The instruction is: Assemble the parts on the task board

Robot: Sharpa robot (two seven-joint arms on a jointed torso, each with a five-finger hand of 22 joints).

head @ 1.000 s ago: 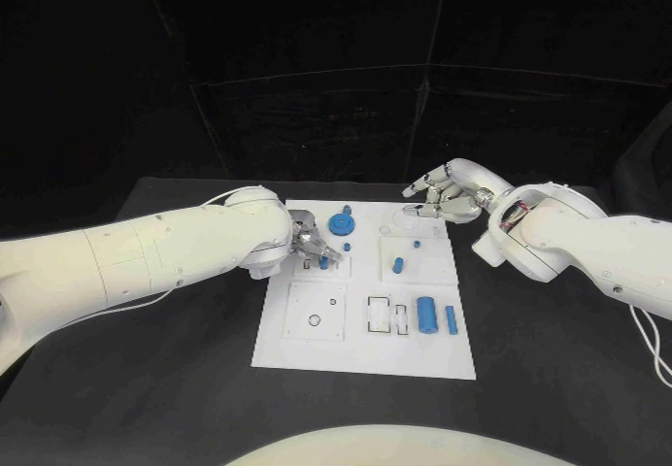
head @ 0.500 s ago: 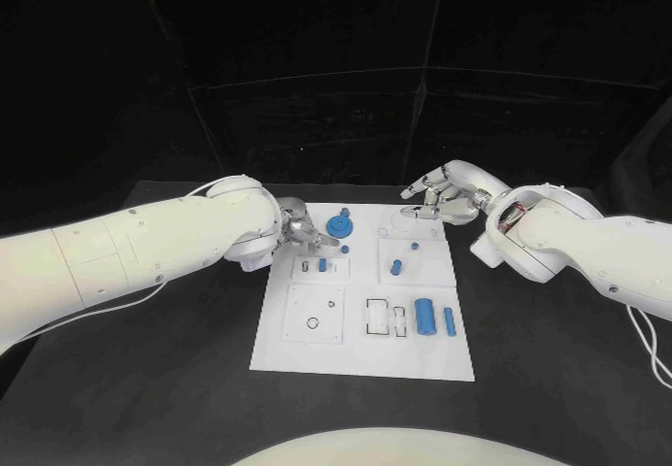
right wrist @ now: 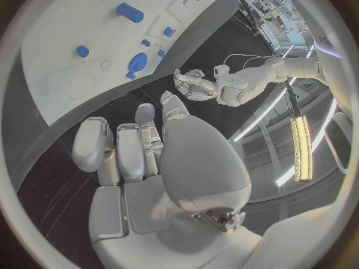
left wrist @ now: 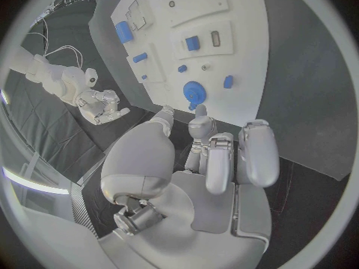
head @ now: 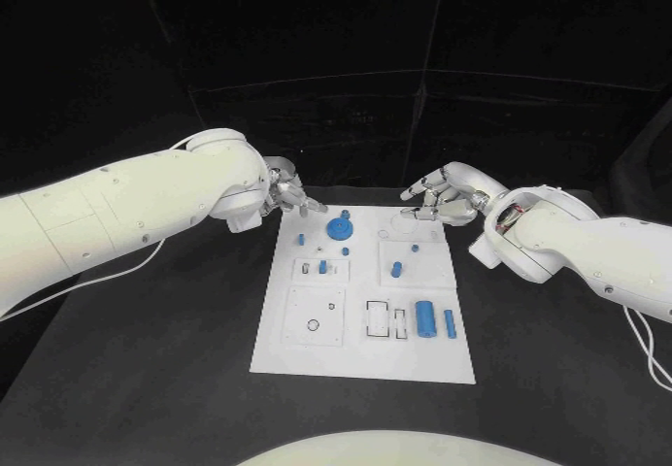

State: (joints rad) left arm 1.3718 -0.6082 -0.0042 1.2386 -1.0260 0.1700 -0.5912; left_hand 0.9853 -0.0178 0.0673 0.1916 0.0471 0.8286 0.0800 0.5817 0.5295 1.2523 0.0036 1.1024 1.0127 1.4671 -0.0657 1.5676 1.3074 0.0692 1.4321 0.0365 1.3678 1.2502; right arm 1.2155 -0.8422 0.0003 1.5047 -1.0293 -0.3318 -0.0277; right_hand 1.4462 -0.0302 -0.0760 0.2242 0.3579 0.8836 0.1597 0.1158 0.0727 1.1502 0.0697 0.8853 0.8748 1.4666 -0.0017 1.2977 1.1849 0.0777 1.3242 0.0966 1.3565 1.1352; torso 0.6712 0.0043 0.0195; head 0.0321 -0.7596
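Observation:
The white task board lies in the middle of the table. On it are a round blue gear-like part, several small blue pieces such as one at the left block, and two blue cylinders at the right front. My left hand hovers off the board's far left corner, fingers loosely bent, holding nothing; the left wrist view shows it behind the gear part. My right hand hangs over the board's far right corner, fingers apart and empty.
Black table surrounds the board on all sides. White recessed blocks and rectangular slots sit in the board's near half. My bulky white forearms reach in from both sides at the back.
My left hand has lifted off the board's left-middle block and drawn back to the far left corner, leaving the small blue piece there. The right hand has hardly moved.

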